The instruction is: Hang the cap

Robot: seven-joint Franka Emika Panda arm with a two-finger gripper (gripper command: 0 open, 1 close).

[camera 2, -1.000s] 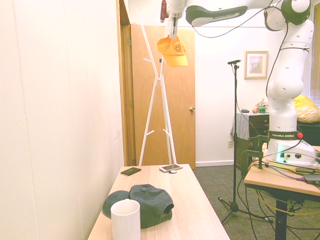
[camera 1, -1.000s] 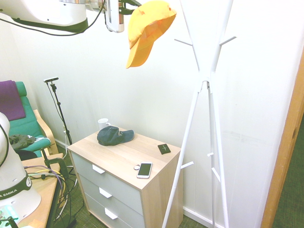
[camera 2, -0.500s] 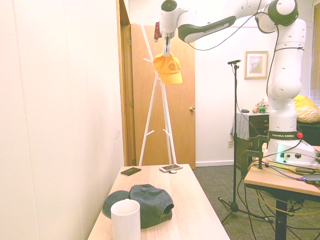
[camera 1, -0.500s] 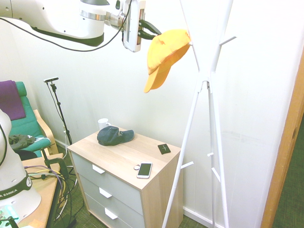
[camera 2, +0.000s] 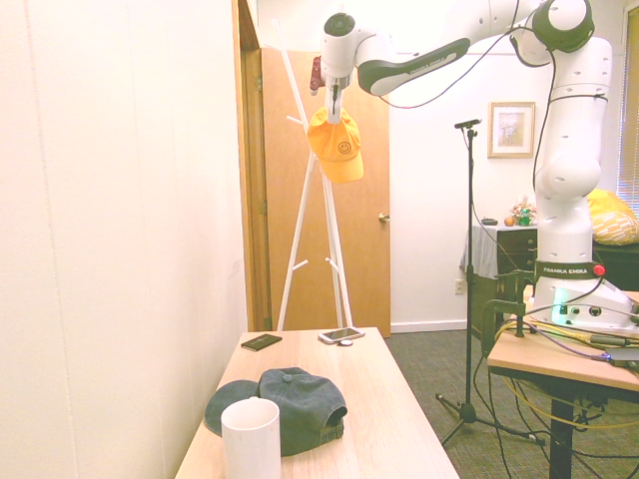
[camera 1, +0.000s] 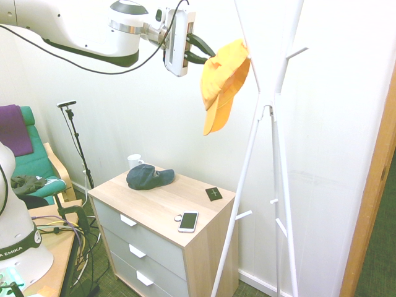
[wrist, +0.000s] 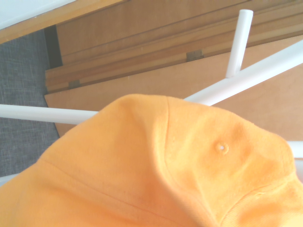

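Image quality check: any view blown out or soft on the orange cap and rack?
First exterior view: wall overexposed, white coat rack nearly merges with it; cap sharp. Second exterior view: bright left wall, cap small but clear. Wrist view: cap fills frame, slightly soft.

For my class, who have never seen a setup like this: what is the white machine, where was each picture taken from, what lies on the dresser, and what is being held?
The white machine is a robot arm ending in a gripper. Two room cameras watch it from opposite sides; the third sits on its wrist, looking closely at the cap. The gripper is shut on a yellow cap, held against a white coat stand. On the dresser lie a dark cap, a white mug, a phone and a small dark wallet.
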